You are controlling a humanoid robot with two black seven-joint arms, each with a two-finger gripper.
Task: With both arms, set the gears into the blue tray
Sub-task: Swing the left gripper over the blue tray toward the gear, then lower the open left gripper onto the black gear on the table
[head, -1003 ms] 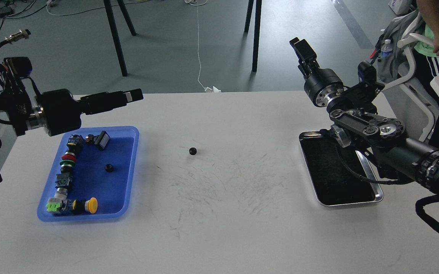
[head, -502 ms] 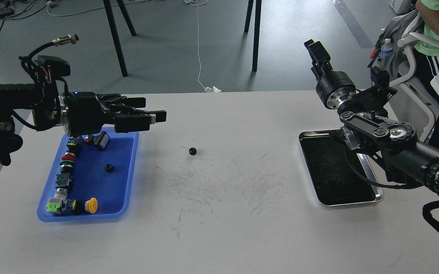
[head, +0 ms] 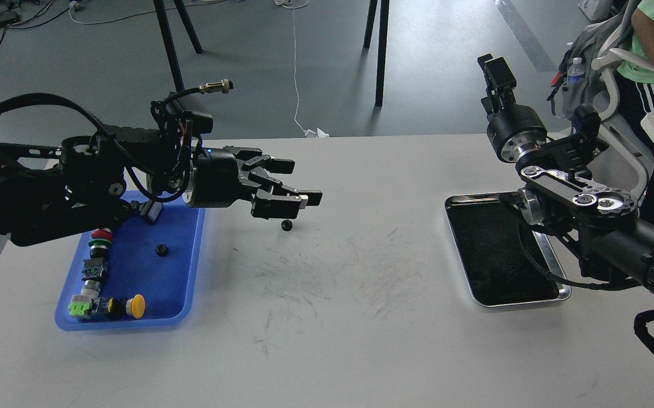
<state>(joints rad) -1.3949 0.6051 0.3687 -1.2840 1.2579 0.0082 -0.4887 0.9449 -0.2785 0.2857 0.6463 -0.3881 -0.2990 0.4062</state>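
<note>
L gripper (head: 296, 192): fingers spread apart, nothing held, hovering well above loose gear (head: 287, 225) on bare tabletop (head: 332, 340) approx. mid-width, nearer far edge. Contact w/ gear not evident. L arm (head: 77, 175) extends from left edge across far end of blue tray (head: 182, 309). Second gear (head: 161, 250) lying inside blue tray, centre area; push-button switches (head: 94, 266) lined along tray's left side. R gripper (head: 494, 71): raised beyond far-right corner, seen end-on, finger state cannot be determined. Steel tray (head: 556, 266) near right edge, partly under R arm (head: 587, 215).
</note>
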